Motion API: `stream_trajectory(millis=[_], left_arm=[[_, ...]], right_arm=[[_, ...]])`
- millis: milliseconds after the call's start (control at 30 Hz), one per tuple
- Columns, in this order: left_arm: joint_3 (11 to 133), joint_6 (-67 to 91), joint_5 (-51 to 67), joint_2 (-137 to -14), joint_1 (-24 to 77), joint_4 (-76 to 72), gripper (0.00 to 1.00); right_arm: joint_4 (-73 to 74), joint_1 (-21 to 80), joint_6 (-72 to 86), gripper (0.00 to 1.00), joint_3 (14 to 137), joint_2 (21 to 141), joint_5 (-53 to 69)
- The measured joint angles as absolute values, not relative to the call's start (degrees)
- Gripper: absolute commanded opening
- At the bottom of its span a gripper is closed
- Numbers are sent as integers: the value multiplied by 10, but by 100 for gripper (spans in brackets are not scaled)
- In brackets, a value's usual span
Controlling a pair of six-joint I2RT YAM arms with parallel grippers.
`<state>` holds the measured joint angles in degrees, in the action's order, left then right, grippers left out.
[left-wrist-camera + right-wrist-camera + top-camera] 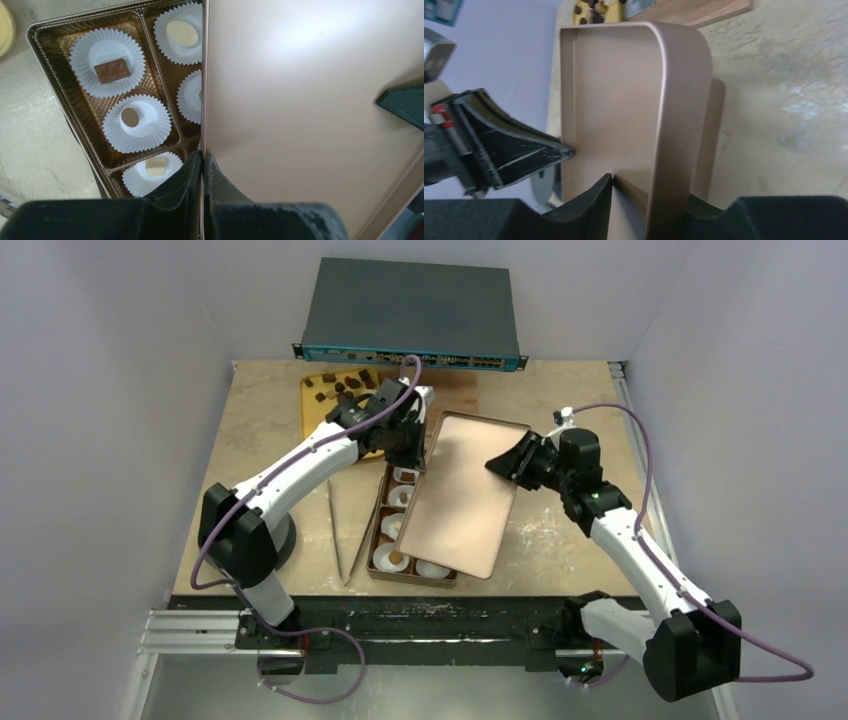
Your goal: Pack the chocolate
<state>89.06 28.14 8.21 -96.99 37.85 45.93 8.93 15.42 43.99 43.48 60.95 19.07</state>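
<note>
Chocolate in two places: single pieces sit in white paper cups in the brown box at table centre, and loose dark pieces lie on a yellow plate at the far left. Lid lies over the box's right side, its long axis running near to far like the box's, shifted right so the left column of cups shows. Left gripper is pinched tight on the lid's left rim, directly above the box. Right gripper is closing on the opposite rim. The left arm is nearer both the plate and the open cups. Judgement: the lid needs to go left and down to seat. The right column is hidden under the lid, so the filled count cannot be told. Tweezers lie left of the box, and a network switch sits at the back.
</note>
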Motion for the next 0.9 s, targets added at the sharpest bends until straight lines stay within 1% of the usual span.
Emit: stream_trajectory(millis=[67,100,133,167,233,300,333,367,533,667,767,900], left_arm=[[890,278,82,-965,375,459,1],[890,275,81,-963,375,459,6],[890,273,81,-962,375,459,13],[890,272,81,-962,375,459,24],[890,268,81,-959,375,458,45],[890,264,76,-952,377,458,58],[891,262,70,-945,378,458,63],[892,259,63,-938,380,460,66],[911,248,-4,-890,409,469,66],[936,233,-72,-839,503,483,66],[940,228,-98,-801,570,488,67],[940,216,-146,-766,629,496,69]], right_arm=[[84,154,458,13,435,598,201],[80,154,469,7,435,590,207],[76,154,480,2,435,582,213],[73,154,489,0,437,575,218],[74,155,497,0,441,564,220],[86,158,502,0,443,562,217],[95,160,505,0,445,563,214],[107,163,510,0,448,563,204],[167,194,539,0,497,575,150],[224,257,576,0,588,611,64],[258,302,605,0,660,647,12],[316,337,645,0,751,702,-51]])
